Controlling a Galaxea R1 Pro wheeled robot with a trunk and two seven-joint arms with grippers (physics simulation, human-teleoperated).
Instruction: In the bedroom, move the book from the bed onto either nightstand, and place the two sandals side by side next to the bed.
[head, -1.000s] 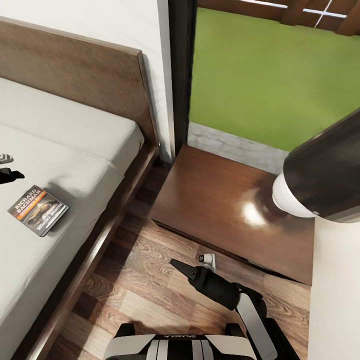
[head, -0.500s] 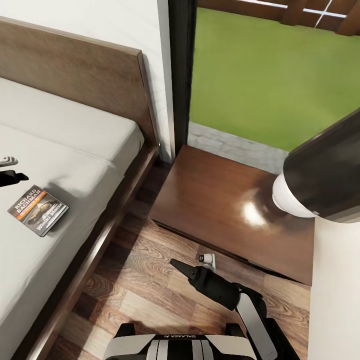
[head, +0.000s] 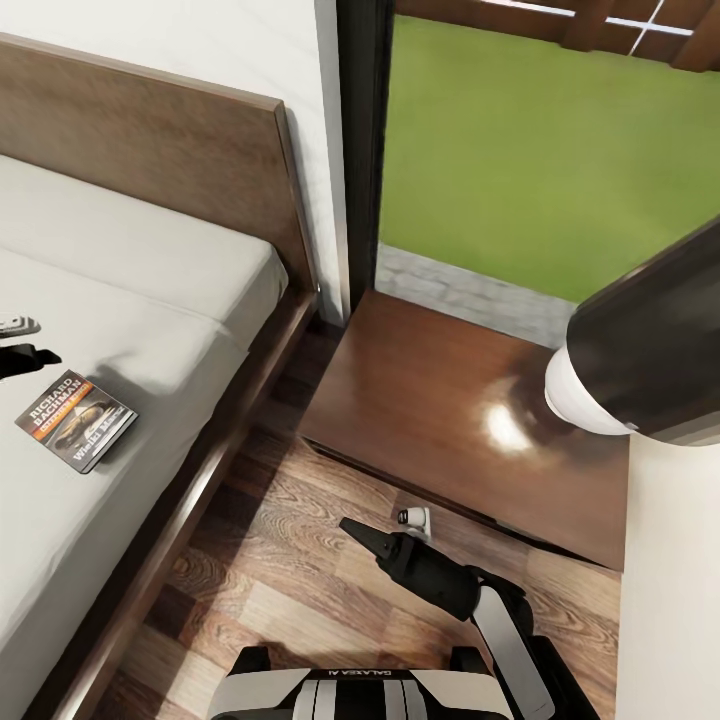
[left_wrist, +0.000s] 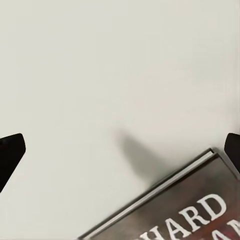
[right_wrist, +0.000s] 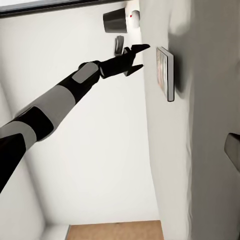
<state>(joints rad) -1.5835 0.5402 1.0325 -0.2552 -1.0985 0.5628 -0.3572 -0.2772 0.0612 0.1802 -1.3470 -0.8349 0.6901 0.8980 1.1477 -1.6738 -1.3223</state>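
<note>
Where plank floor (head: 290, 590) runs — bed (head: 120, 260) beside nightstand (head: 440, 400).

The head view looks steeply down from above the bed's (head: 150, 300) outer edge and the nightstand (head: 440, 400). The left wrist view sits close over the mattress, facing down at a corner of the book (left_wrist: 185, 215). The right wrist view looks from farther off across the bed; all three share the book.
</note>
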